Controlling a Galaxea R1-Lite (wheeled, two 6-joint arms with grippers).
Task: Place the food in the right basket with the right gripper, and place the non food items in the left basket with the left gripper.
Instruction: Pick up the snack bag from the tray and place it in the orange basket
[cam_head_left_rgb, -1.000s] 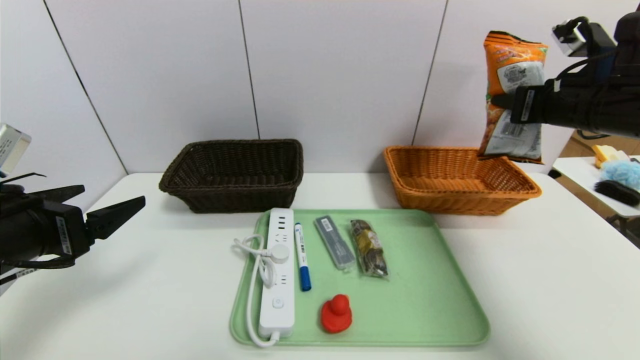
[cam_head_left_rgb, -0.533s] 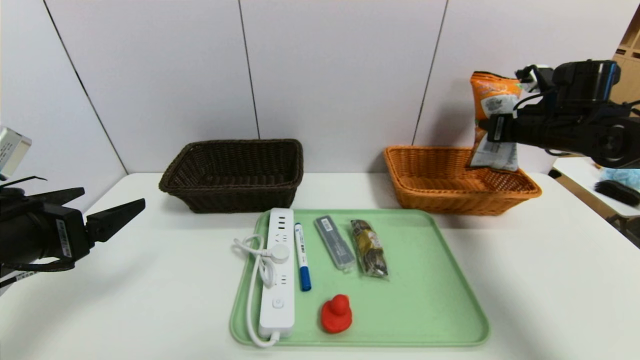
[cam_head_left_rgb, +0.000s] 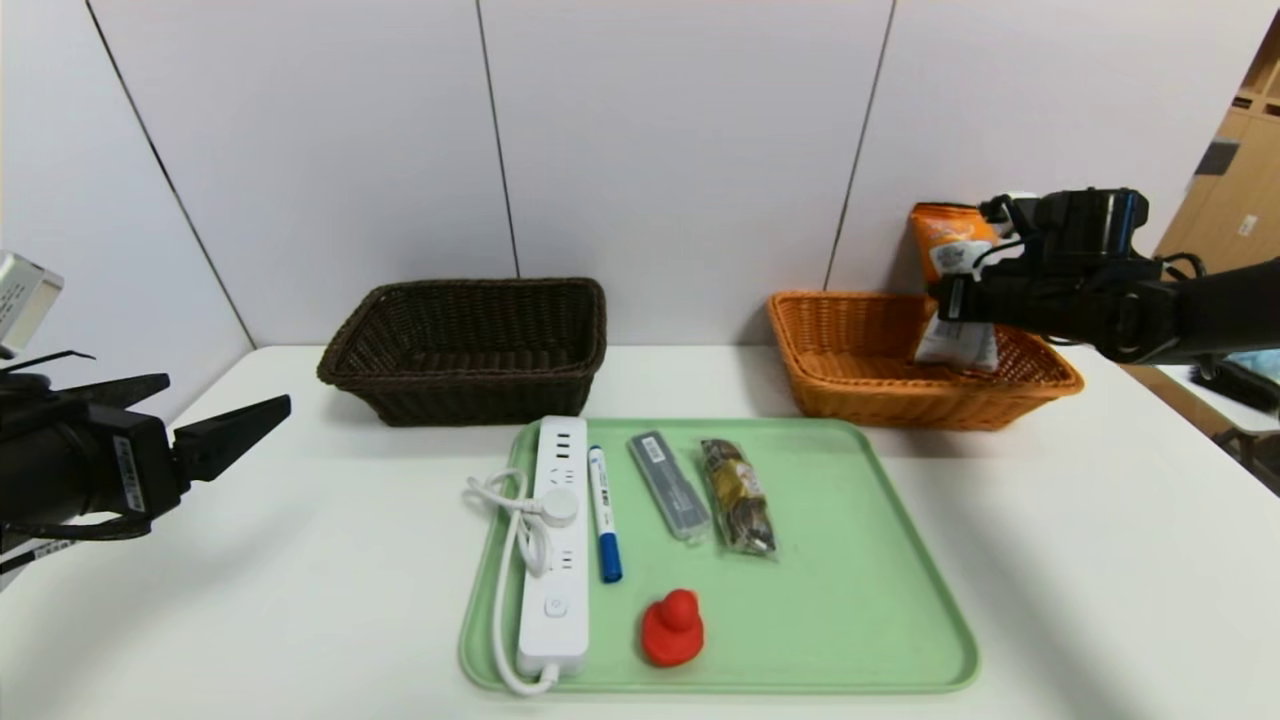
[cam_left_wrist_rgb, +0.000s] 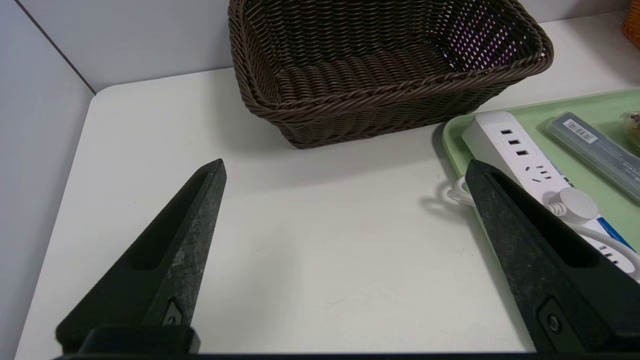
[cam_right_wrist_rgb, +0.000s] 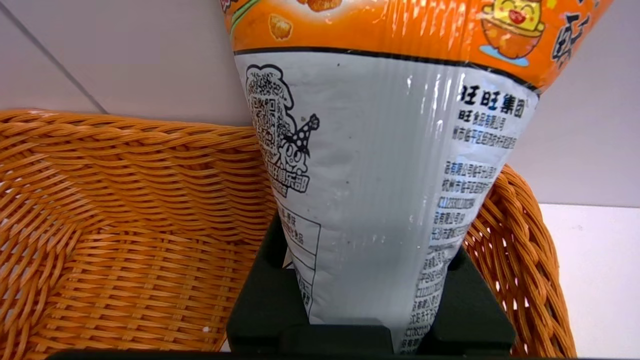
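My right gripper (cam_head_left_rgb: 950, 300) is shut on an orange and silver snack bag (cam_head_left_rgb: 948, 252) and holds it upright, its lower end inside the orange right basket (cam_head_left_rgb: 850, 390). The right wrist view shows the snack bag (cam_right_wrist_rgb: 380, 165) pinched between the jaws over the orange basket (cam_right_wrist_rgb: 125, 210). My left gripper (cam_head_left_rgb: 225, 425) is open and empty above the table at the left, apart from the dark brown left basket (cam_head_left_rgb: 470, 385). On the green tray (cam_head_left_rgb: 860, 610) lie a white power strip (cam_head_left_rgb: 556, 540), a blue marker (cam_head_left_rgb: 604, 512), a grey case (cam_head_left_rgb: 668, 484), a wrapped food bar (cam_head_left_rgb: 738, 496) and a red toy (cam_head_left_rgb: 672, 628).
The left wrist view shows the brown basket (cam_left_wrist_rgb: 380, 75), the tray's corner (cam_left_wrist_rgb: 452, 142) and the power strip (cam_left_wrist_rgb: 530, 160). A side table with a brush (cam_head_left_rgb: 1235, 385) stands at the far right. Grey wall panels rise right behind both baskets.
My right gripper has carried the snack bag down and inward, from high above the basket's right rim to the inside of the orange basket. The left arm has not moved.
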